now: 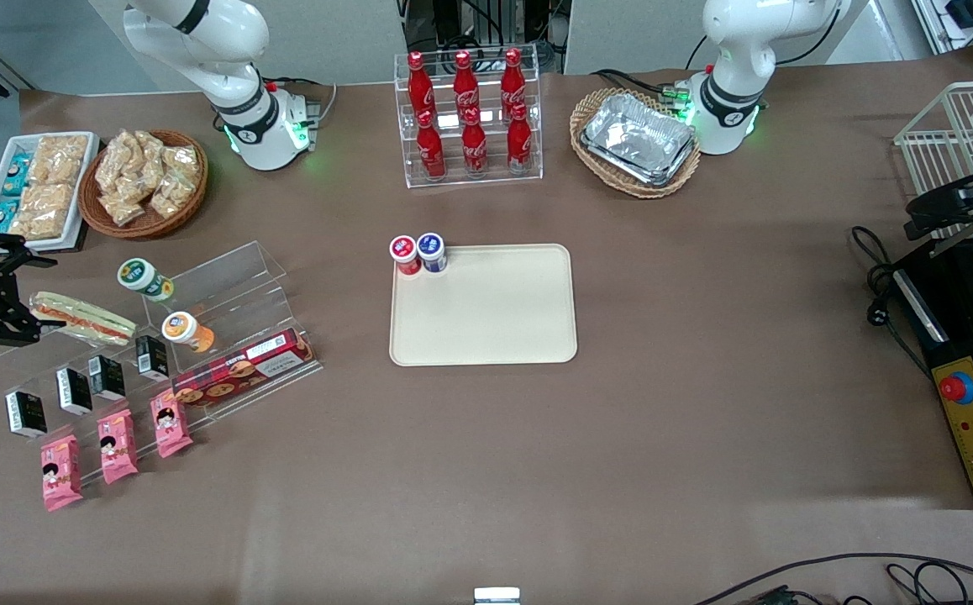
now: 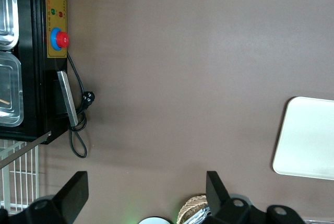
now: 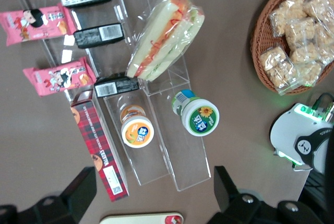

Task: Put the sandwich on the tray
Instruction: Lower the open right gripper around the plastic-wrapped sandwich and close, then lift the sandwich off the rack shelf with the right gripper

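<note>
Your open tool (image 1: 9, 294) hovers beside the sandwich (image 1: 81, 318) on its clear stand (image 1: 226, 277); a shallow pinch could slip on the wrap before the tray (image 1: 486, 332).

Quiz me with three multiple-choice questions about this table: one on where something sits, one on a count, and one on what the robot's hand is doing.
1. Where is the sandwich?
A. On the clear display stand
B. On the tray
C. In the wicker basket

2. How many red bottles stand in the clear rack?
A. Four
B. Six
C. Eight

3. What state is the hand in?
A. Shut on the sandwich
B. Shut on a pink packet
C. Open, holding nothing

Answers:
1. A: the sandwich lies on the display stand, at the working arm's end of the table, far from the tray.
2. B: two rows of three bottles show.
3. C: the fingers are spread beside the sandwich's end with nothing between them.
</note>
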`<state>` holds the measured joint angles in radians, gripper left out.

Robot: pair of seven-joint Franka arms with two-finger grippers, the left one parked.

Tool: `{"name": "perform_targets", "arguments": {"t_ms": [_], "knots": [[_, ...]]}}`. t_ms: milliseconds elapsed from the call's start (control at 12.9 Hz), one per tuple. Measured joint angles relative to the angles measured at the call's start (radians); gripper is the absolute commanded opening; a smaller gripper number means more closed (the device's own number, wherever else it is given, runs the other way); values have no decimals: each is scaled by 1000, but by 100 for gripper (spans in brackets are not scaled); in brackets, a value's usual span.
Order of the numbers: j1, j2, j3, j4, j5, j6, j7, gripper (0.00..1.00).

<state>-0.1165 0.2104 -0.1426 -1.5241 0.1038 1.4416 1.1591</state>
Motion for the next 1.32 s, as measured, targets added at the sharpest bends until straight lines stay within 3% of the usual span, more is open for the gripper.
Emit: {"name": "perform_targets", "arguments": {"t_ms": [310, 696, 1315], "knots": [[-2, 10, -63, -19, -18, 57, 42, 100], [-8, 18, -151, -173, -46, 279, 40, 100], [-12, 17, -163, -302, -47, 388, 40, 100]]}}
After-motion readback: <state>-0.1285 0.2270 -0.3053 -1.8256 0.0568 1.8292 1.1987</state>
